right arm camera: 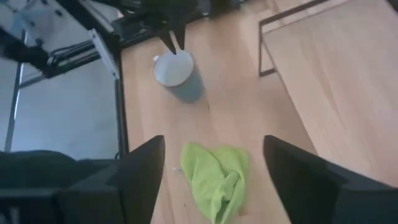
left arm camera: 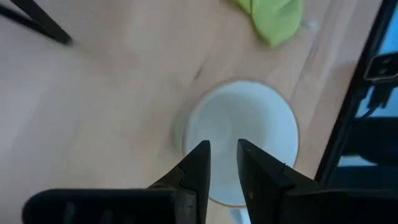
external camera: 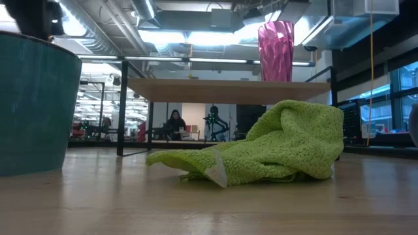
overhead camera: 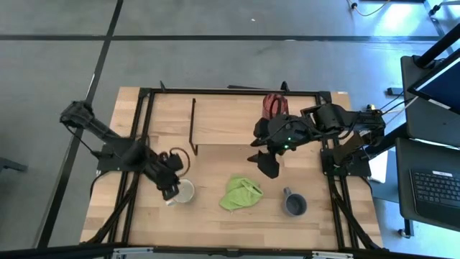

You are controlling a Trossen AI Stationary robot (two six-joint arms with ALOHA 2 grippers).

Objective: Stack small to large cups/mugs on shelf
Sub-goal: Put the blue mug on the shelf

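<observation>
- left gripper point(left arm camera: 221, 163) sits over the white mug point(left arm camera: 242, 134) just left of the cloth point(overhead camera: 239, 193), jaws nearly closed at its rim, not clearly gripping
- right gripper point(overhead camera: 267, 165) open, empty, above the cloth
- tumbler point(external camera: 275, 41) is on the shelf point(external camera: 228, 90); grey mug point(overhead camera: 294, 203) right of the cloth
- next: clamp the rim and lift

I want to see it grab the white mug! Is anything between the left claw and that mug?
Nothing visible is in the way. The left gripper hangs right over the white mug, jaws slightly apart over its rim. The green cloth lies off to one side.
</observation>
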